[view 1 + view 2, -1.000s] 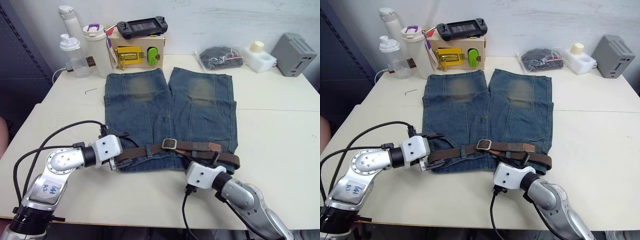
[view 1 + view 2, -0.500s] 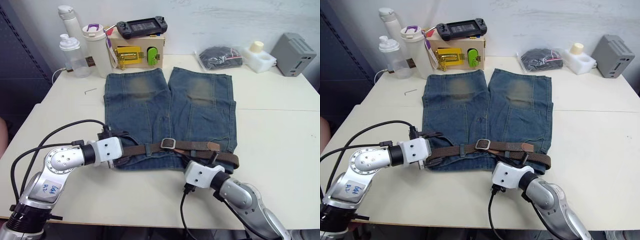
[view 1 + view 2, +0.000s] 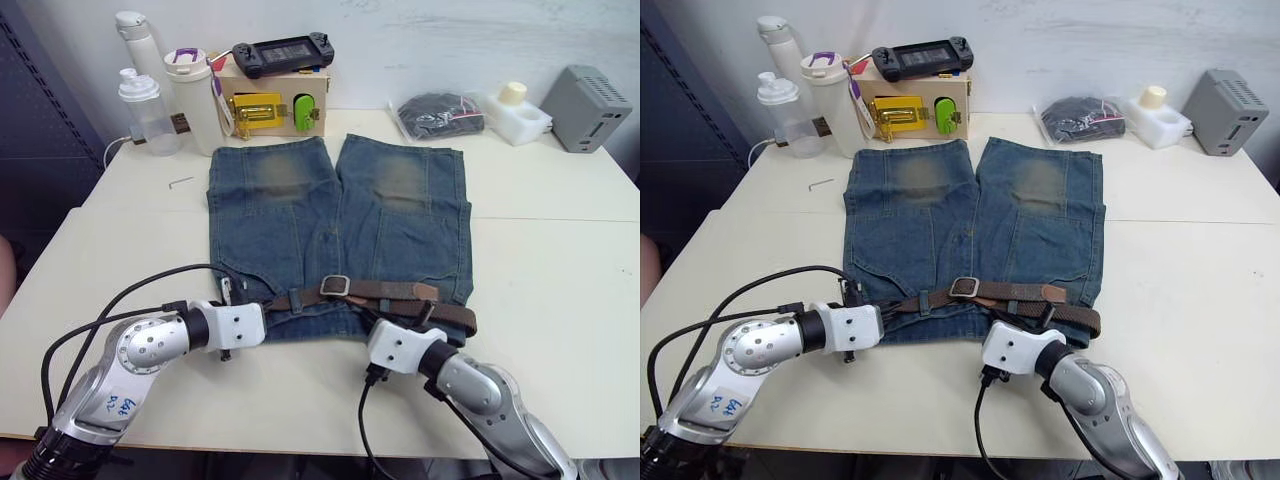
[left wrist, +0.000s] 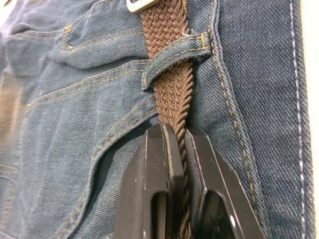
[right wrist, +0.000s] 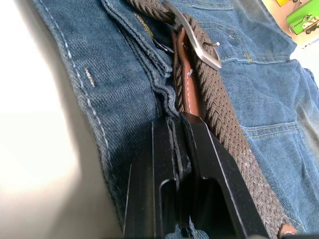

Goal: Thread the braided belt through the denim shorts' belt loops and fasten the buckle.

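Two silver-grey metal arms, each ending in a white block-shaped wrist housing; black rubber-like collars behind the housings. Glossy black two-finger left gripper (image 4: 180, 149) and right gripper (image 5: 180, 134), flat-sided with recessed slots. Black cables looping off both arms. White handwritten label on left forearm.

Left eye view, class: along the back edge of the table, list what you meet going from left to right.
Clear bottle → white tumbler with purple lid → wooden latch box → black pouch → white foam block → grey box.
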Controlling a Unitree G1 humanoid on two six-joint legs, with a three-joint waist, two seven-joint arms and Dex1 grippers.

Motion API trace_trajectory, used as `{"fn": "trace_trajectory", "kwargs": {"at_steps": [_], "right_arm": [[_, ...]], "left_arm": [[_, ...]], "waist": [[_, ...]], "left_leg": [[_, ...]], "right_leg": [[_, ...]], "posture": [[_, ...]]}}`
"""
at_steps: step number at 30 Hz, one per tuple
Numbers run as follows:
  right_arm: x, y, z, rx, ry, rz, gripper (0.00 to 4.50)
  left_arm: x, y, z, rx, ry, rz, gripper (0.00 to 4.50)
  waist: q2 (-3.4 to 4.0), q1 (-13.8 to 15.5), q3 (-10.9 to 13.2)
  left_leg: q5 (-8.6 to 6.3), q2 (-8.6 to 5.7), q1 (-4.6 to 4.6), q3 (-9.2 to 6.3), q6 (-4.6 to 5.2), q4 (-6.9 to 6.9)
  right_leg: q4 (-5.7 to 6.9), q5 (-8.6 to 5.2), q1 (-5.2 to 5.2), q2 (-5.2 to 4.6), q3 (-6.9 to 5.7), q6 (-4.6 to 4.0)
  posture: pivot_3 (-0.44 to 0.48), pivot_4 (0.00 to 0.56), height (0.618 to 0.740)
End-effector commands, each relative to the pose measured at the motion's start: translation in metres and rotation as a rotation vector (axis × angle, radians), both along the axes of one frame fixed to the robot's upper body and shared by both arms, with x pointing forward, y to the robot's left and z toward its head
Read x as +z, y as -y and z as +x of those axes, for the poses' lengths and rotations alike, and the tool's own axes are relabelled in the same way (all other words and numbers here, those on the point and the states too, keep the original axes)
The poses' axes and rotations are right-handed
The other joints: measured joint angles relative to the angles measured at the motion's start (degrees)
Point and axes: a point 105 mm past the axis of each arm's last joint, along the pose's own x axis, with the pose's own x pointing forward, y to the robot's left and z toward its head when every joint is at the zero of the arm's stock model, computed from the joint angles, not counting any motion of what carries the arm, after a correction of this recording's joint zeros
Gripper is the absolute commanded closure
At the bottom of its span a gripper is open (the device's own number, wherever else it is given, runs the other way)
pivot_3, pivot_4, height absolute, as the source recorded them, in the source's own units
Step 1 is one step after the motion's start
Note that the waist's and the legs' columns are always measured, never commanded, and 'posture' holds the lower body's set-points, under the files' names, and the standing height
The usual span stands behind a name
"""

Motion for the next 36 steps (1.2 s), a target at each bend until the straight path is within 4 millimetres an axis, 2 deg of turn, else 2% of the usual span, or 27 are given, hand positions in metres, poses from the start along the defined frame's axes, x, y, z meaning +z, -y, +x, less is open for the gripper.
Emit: {"fn": "trace_trajectory", "kwargs": {"at_steps": [1,4,9,14,20,26,33,36], "right_arm": [[-0.014,0.008,0.003,-0.037,-0.059,-0.03,4.5],[-0.014,0.012,0.003,-0.049,-0.064,-0.036,4.5],[-0.014,0.015,0.004,-0.055,-0.07,-0.038,4.5],[-0.014,0.017,0.005,-0.062,-0.074,-0.042,4.5],[-0.014,0.02,0.006,-0.084,-0.074,-0.045,4.5],[-0.015,0.022,0.007,-0.103,-0.072,-0.048,4.5],[-0.012,0.025,0.011,-0.126,-0.064,-0.046,4.5],[-0.012,0.026,0.012,-0.134,-0.063,-0.045,4.5]], "left_arm": [[-0.013,-0.048,0.006,0.215,-0.021,0.028,4.46],[-0.014,-0.079,0.003,0.329,-0.018,0.012,4.46],[-0.021,-0.107,-0.005,0.394,-0.02,0.05,4.46],[-0.031,-0.123,-0.011,0.447,-0.047,0.06,4.46],[-0.029,-0.139,-0.008,0.564,-0.05,-0.057,4.46],[-0.041,-0.139,-0.017,0.537,-0.097,-0.021,4.46],[-0.066,-0.164,-0.037,0.603,-0.208,0.098,4.46],[-0.069,-0.171,-0.04,0.621,-0.212,0.124,4.46]], "waist": [[0.0,-0.01,0.0],[0.0,-0.15,0.0],[0.0,-0.22,0.0],[0.01,-0.53,0.0],[0.03,-1.0,0.0],[0.1,-1.13,-0.04],[0.36,-1.5,-0.2],[0.47,-1.62,-0.28]], "left_leg": [[0.0,0.0,0.0,0.0,0.0,0.0],[0.0,0.02,0.01,0.03,-0.01,-0.02],[-0.02,0.05,-0.02,0.09,-0.04,-0.03],[-0.04,0.1,-0.02,0.21,-0.06,-0.07],[-0.04,0.13,-0.01,0.2,-0.07,-0.11],[-0.04,0.13,0.0,0.2,-0.08,-0.11],[-0.06,0.19,0.1,0.29,-0.11,-0.24],[-0.07,0.35,0.26,0.59,-0.12,-0.45]], "right_leg": [[0.02,0.0,-0.01,0.0,0.0,0.0],[0.04,0.0,-0.04,0.0,0.0,0.0],[0.11,0.0,-0.16,-0.02,0.0,-0.01],[0.11,-0.01,-0.21,-0.03,0.0,-0.02],[0.16,-0.01,-0.25,-0.02,-0.01,-0.02],[0.17,-0.01,-0.25,-0.02,-0.01,-0.01],[0.16,-0.01,-0.25,-0.02,0.0,-0.02],[0.05,-0.04,-0.25,-0.04,0.01,-0.02]], "posture": [[0.0,0.15,0.645],[0.0,0.15,0.645],[0.0,0.15,0.645],[0.0,0.15,0.645],[0.0,0.15,0.645],[0.0,0.15,0.645],[0.0,0.15,0.645],[0.0,0.15,0.645]]}}
